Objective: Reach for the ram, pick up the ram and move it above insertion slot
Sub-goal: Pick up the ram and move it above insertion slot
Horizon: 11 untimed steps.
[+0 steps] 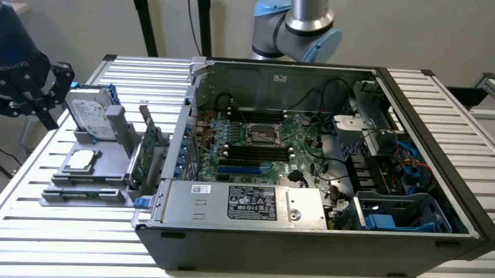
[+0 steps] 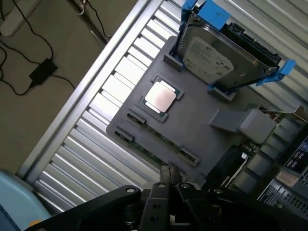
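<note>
The tool [image 2: 169, 176] is seen closed, with nothing held. The ram [image 2: 159, 137] is laid along the edge slot of the grey holder [image 2: 197, 125] on the counter [image 2: 86, 144], near the tool.

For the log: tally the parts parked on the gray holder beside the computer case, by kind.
hard drive: 1
processor chip: 1
ram: 2
expansion card: 1
Total: 5

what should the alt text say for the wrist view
The tool hangs near a thin green ram stick set along the edge of a grey holder plate. The plate carries a processor chip and a hard drive in a blue frame, on a slatted metal table.
</note>
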{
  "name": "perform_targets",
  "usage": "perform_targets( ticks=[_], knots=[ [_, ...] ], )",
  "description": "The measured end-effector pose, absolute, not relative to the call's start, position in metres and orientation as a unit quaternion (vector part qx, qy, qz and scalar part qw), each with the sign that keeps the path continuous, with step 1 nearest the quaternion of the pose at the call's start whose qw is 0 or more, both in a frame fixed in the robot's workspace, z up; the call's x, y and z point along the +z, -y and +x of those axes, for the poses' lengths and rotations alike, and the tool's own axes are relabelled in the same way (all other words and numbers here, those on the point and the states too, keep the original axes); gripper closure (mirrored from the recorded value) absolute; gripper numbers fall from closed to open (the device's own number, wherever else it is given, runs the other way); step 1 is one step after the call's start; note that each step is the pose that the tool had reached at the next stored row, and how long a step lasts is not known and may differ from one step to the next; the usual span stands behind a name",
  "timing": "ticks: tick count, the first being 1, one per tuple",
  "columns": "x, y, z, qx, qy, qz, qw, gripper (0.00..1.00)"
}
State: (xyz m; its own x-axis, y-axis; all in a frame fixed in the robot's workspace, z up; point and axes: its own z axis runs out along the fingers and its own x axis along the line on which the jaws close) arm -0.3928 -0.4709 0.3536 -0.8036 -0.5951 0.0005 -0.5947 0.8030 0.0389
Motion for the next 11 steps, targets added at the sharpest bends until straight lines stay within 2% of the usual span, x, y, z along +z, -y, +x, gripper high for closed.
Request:
perform_targets(
  ticks=[11],
  knots=[
    [0.3535,0.4709,-0.3928,-0.018,0.914,0.406,0.008,0.89]
  ],
)
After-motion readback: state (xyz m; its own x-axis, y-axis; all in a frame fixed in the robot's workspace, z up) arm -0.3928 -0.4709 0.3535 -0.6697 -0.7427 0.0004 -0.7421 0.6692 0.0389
